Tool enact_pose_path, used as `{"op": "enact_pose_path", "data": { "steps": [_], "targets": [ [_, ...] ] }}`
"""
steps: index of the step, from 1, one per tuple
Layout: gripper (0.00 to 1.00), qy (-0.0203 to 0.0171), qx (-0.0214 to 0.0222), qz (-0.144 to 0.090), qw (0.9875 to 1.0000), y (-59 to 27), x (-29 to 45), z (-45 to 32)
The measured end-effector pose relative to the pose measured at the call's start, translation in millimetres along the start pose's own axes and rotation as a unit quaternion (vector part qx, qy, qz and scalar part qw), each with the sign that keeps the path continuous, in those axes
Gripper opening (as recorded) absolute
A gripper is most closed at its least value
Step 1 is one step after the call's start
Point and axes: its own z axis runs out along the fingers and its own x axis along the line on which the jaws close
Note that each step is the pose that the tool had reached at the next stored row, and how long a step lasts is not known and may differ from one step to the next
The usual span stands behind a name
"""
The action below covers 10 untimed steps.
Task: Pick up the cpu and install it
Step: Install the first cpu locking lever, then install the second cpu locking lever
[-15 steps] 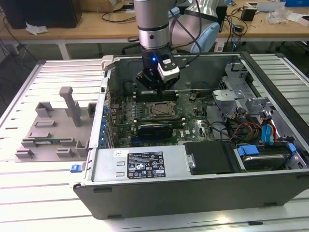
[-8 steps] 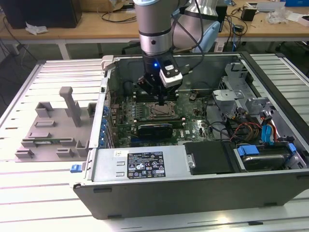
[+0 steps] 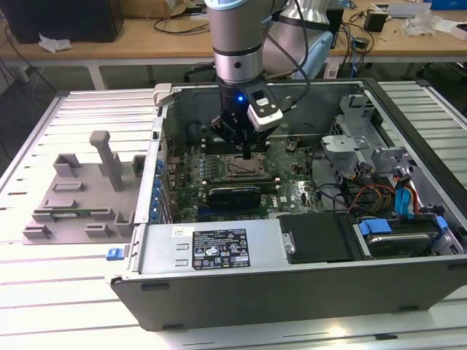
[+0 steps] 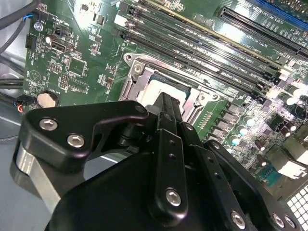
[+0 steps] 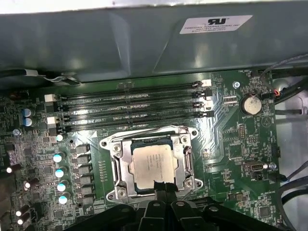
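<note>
In the exterior view, my end effector [image 3: 246, 149] hangs inside an open computer case [image 3: 292, 284] that lies on a slatted table [image 3: 44, 292]. It sits just above the motherboard [image 3: 292, 182], over the metal-framed socket [image 3: 241, 169]. A grey fixture tray [image 3: 80, 197] rests on the table well apart, toward the exterior view's left.

In the second wrist view, my fingertips [image 4: 166, 103] appear drawn together into one dark narrow tip at the socket's edge, with a pale surface showing inside the frame. I cannot tell whether they touch it.

In the first wrist view, the cpu [image 5: 153, 165] lies flat and square within the socket frame [image 5: 185, 161], silvery top up, seemingly seated. My fingertips [image 5: 164, 186] are pressed together at its near edge, gripping nothing.

My judgement: doing this step well means keeping the chip level and its edges parallel to the frame, without forcing it down.
</note>
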Motion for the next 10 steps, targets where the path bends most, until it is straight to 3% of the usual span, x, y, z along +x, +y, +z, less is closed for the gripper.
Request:
{"op": "enact_pose_path", "data": {
  "steps": [10],
  "targets": [
    [0.11, 0.0, 0.0, 0.0, 1.0, 0.0, 0.0, 0.0]
  ]
}}
